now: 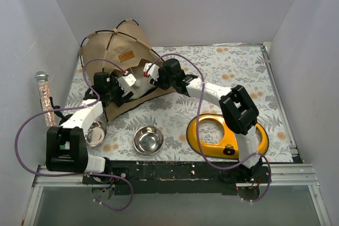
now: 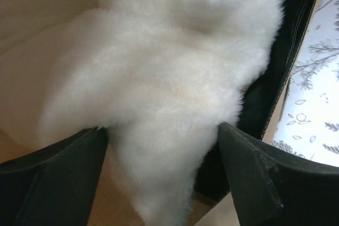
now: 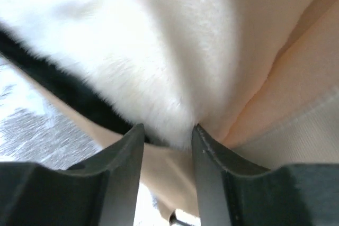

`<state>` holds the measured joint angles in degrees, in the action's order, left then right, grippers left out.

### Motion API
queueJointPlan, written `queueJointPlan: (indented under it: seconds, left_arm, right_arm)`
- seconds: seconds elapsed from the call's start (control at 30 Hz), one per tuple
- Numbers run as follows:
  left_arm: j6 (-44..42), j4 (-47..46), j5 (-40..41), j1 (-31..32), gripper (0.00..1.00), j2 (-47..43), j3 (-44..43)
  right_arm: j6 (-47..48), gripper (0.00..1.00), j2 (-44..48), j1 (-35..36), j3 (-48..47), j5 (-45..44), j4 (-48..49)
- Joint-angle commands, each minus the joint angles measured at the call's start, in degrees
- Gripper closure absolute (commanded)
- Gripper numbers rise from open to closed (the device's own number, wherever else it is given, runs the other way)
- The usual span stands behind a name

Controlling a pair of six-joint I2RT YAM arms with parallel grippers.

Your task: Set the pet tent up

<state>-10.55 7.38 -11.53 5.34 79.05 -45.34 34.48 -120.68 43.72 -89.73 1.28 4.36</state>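
Observation:
The pet tent (image 1: pixel 114 51) is a tan pyramid with thin black rods, at the back left, its doorway facing the arms. The cream fluffy cushion (image 1: pixel 130 83) lies at the doorway between both grippers. My left gripper (image 1: pixel 115 92) is open, its jaws wide apart, with a corner of the cushion (image 2: pixel 159 130) lying loosely between the fingers (image 2: pixel 249 173). The tent's black lining (image 2: pixel 280 62) is on the right. My right gripper (image 1: pixel 152 75) is partly open at the cushion's edge (image 3: pixel 159 67), its fingers (image 3: pixel 130 157) a little apart over tan fabric (image 3: pixel 296 78).
Two steel bowls (image 1: pixel 148 140) (image 1: pixel 95 133) stand near the front edge. The yellow oval bowl stand (image 1: pixel 225 136) lies at the front right under the right arm. A glittery tube (image 1: pixel 43 96) stands by the left wall. Purple cables loop over both arms.

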Motion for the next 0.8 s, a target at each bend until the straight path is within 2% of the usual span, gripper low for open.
queueJointPlan:
  seconds: [0.0, 0.13, 0.3, 0.4, 0.5, 0.6, 0.7, 0.77]
  left_arm:
    - [-2.5, 11.8, -17.2, -1.8, 0.11, -7.0, -6.2]
    - [-0.1, 18.0, -27.4, -1.5, 0.07, -11.0, -8.0]
    - [3.8, 19.2, -33.9, -1.6, 0.06, -15.1, -8.5]
    - [8.9, 19.6, -35.8, -2.1, 0.08, -15.2, -10.8]
    - [16.7, 22.2, -38.5, -3.1, 0.1, -13.9, -17.9]
    - [21.3, 26.9, -41.6, -3.7, 0.07, -13.7, -23.5]
    - [28.1, 27.1, -39.4, -3.8, 0.03, -16.2, -24.2]
    - [28.7, 28.6, -38.0, -3.7, 0.02, -18.0, -23.8]
  right_arm:
    - [-2.3, 0.46, 11.1, 0.3, 2.9, 12.2, -7.1]
    - [-5.5, 0.43, 9.7, 0.8, -2.5, 13.3, -10.2]
    - [-6.5, 0.43, 9.7, 0.4, -5.5, 17.0, -13.4]
    - [-6.7, 0.43, 12.0, 0.0, -3.8, 20.4, -13.4]
    - [-8.5, 0.42, 14.9, -0.7, -2.6, 23.1, -14.0]
    - [-8.9, 0.37, 18.7, -2.1, -1.2, 28.4, -17.6]
    - [-8.7, 0.36, 22.2, -2.1, 1.2, 30.0, -24.1]
    - [-9.4, 0.36, 24.2, -2.1, 3.8, 29.7, -28.0]
